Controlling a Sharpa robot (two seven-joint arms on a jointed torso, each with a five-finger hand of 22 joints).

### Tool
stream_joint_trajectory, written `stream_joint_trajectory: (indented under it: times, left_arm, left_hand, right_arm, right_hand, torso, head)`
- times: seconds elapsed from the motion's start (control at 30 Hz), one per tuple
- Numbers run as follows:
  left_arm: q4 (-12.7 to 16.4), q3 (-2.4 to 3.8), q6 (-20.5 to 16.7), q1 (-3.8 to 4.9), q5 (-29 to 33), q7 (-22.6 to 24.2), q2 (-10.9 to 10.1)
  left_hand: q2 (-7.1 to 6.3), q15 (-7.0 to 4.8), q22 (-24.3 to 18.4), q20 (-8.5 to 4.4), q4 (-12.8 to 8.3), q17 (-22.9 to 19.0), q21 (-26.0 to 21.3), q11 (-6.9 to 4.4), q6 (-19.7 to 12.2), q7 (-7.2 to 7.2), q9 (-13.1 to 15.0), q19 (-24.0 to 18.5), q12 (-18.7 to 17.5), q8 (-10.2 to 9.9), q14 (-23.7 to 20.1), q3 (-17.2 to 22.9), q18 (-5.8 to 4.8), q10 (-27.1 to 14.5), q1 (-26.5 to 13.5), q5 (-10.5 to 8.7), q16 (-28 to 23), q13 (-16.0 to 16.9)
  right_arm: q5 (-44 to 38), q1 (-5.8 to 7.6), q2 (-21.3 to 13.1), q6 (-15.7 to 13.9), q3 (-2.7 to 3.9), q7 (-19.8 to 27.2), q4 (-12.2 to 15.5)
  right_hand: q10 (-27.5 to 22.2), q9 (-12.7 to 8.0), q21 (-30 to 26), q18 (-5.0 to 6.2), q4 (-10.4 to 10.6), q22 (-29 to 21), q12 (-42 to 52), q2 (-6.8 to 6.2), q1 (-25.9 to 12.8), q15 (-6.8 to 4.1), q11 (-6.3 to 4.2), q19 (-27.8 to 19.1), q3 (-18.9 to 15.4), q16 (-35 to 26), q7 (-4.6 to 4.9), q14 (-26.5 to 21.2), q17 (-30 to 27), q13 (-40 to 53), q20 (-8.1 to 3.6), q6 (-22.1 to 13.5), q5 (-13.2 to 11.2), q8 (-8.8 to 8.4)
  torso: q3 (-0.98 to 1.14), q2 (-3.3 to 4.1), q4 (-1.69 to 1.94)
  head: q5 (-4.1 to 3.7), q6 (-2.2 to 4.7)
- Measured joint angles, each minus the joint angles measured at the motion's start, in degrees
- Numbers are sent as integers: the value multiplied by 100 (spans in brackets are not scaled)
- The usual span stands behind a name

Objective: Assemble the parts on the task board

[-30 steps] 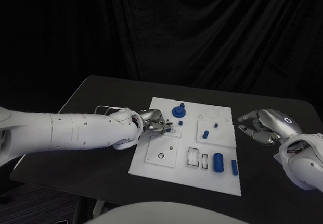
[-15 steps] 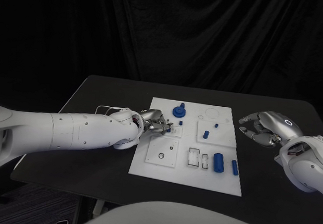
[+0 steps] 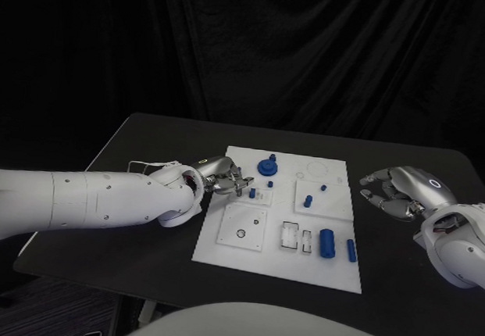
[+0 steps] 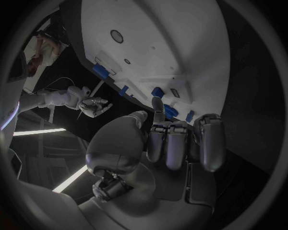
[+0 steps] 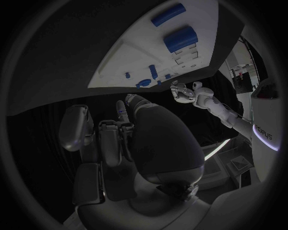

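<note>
Right hand point(image 5: 129, 143), fingers curled, beside task board point(image 5: 120, 62).

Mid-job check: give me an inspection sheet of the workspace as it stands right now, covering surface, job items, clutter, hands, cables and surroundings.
Surface: black table, with the white task board lying in its middle.
Job's things: a blue knobbed part stands at the board's far edge; a thick blue cylinder and a thinner blue rod lie near its right edge; small blue pegs stand mid-board.
Clutter: nothing seen.
Hands: left hand over the board's left edge, fingers curled, whether it holds anything cannot be told; right hand off the board's right side, fingers curled in, holding nothing.
Cables: a thin white cable at the left wrist.
Surroundings: black curtain behind the table.
</note>
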Motion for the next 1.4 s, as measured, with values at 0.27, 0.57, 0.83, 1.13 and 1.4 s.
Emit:
stream_joint_trajectory:
  times: [0.27,0.57,0.83,1.13,1.4]
  left_arm:
    - [118,8,-277,210,0,126,-120]
    - [30,5,-252,281,0,132,-120]
    - [-552,2,55,360,0,-43,127]
    - [-1117,4,405,727,0,-194,478]
    - [-1423,9,861,1008,0,-348,730]
  left_hand:
    - [-71,-21,0,0,-1,0,22,-19,-30,-31,167,0,0,118,-22,-31,-15,-19,125,-85,0,0]
    - [-241,-21,0,0,-96,0,22,-41,-205,-20,299,0,0,159,-22,65,-14,1,740,-185,0,0]
    - [-255,-20,-1,0,-56,0,22,-41,-204,-20,370,-1,0,199,-22,24,-12,1,754,-566,0,0]
    - [-255,-20,-1,0,-30,0,0,-41,-225,1,412,-1,0,199,-22,-1,-12,0,754,-836,0,0]
    - [-152,-20,-1,21,-8,0,-48,-40,-317,52,427,20,0,199,-22,-199,-12,0,578,-1278,0,0]
  right_arm:
    - [0,0,-16,-49,0,5,4]
    - [0,0,-30,-91,0,11,9]
    - [0,0,-24,-116,0,15,4]
    - [0,0,-27,-147,0,21,4]
    - [0,39,-16,-167,0,25,42]
  right_hand:
    - [0,0,0,0,-6,0,0,0,0,0,0,0,6,0,0,0,0,0,0,0,0,0]
    - [0,1,0,0,-6,4,0,0,0,0,0,0,6,0,0,0,0,-1,0,0,0,0]
    - [0,1,0,-1,-6,3,0,0,0,0,0,0,6,0,0,0,0,-1,0,0,0,0]
    - [0,1,0,-1,-6,3,0,0,0,0,0,0,6,0,0,0,0,-1,0,0,0,0]
    - [0,1,0,-1,-6,2,0,0,0,0,0,0,5,0,0,0,0,4,0,0,0,0]
  torso:
    - [-5,3,4]
    - [5,-9,-5]
    - [5,-3,4]
    - [-1,-4,3]
    - [-9,-7,-20]
  head:
    - [4,0]
    - [10,0]
    - [-21,0]
    - [-28,0]
    - [13,0]
